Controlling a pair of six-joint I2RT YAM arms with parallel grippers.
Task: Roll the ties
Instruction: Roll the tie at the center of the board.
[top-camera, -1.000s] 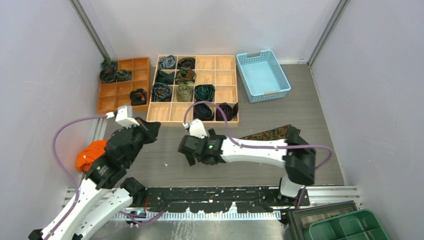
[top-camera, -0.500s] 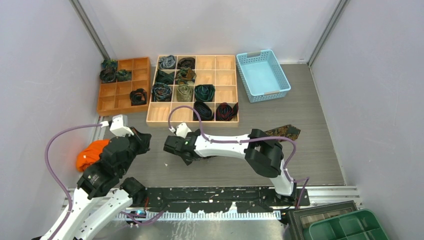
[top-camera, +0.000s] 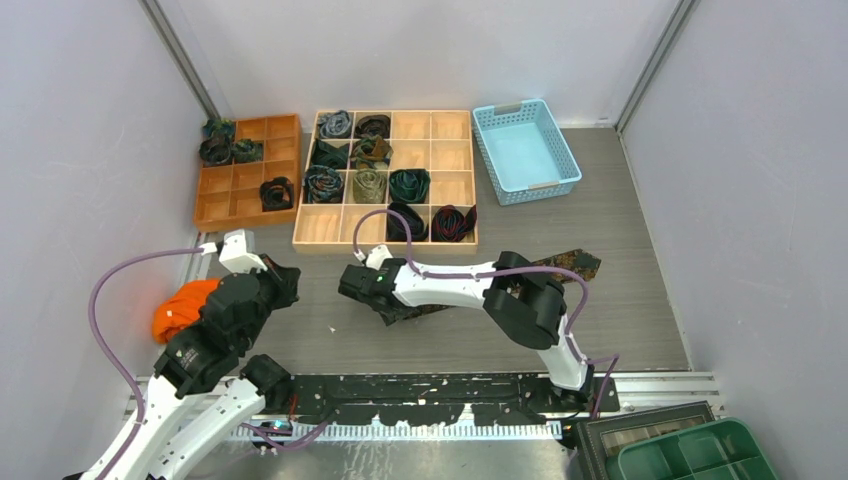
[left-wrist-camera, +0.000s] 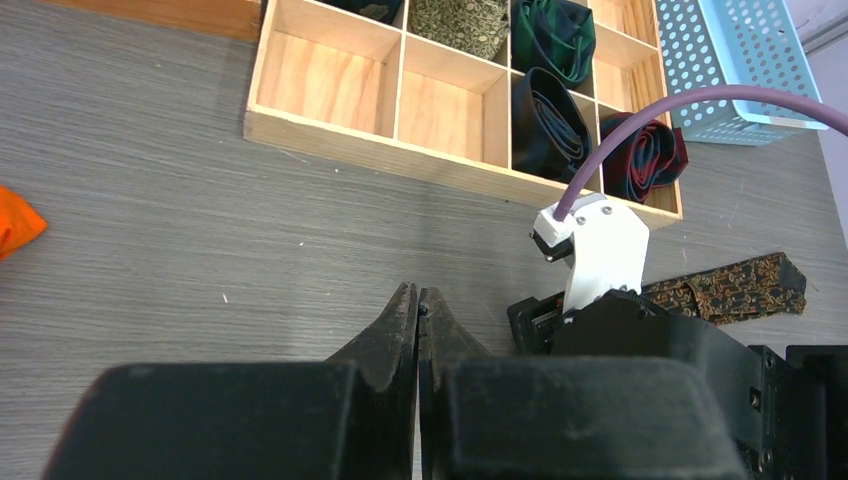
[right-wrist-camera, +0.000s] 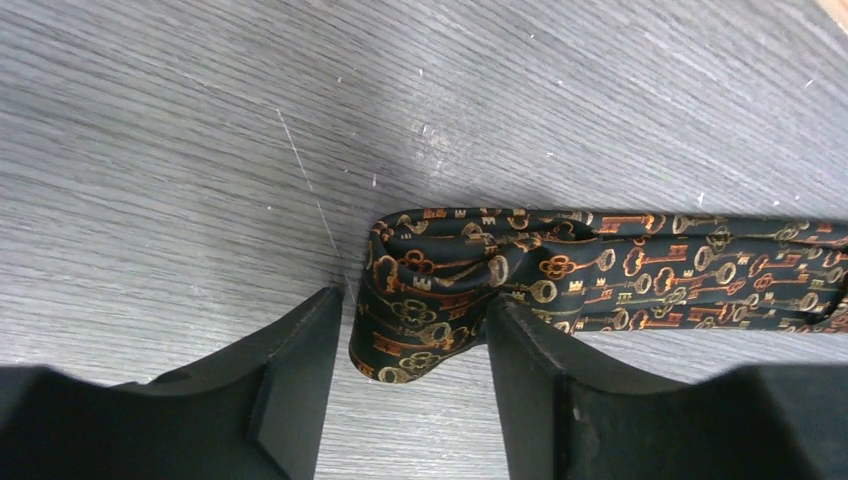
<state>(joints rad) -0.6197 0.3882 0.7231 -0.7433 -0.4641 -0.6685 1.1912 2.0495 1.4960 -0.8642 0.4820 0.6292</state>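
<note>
Grey wood-grain table (top-camera: 620, 310) all round, and from overhead you mostly see your right arm (top-camera: 450, 285) stretched flat toward 9 o'clock, elbow folded back. It hides most of the dark key-patterned necktie (top-camera: 570, 262), so only the wide end sticks out at 3 o'clock. The right wrist cam fills that in. The right gripper (right-wrist-camera: 415, 310) is closing on the tie's doubled-over end, one finger either side of the cloth. The rest of the strip runs flat toward 3 o'clock, and you can make out little gold and orange keys on it. Left gripper (left-wrist-camera: 417, 300) is pinched together on nothing, held above the table at 9 o'clock of the right one, arm bent up. Its cam also catches the pale wooden divided tray (left-wrist-camera: 400, 160) at 12 o'clock, with rolled ties (left-wrist-camera: 545, 120) in its near cells.
</note>
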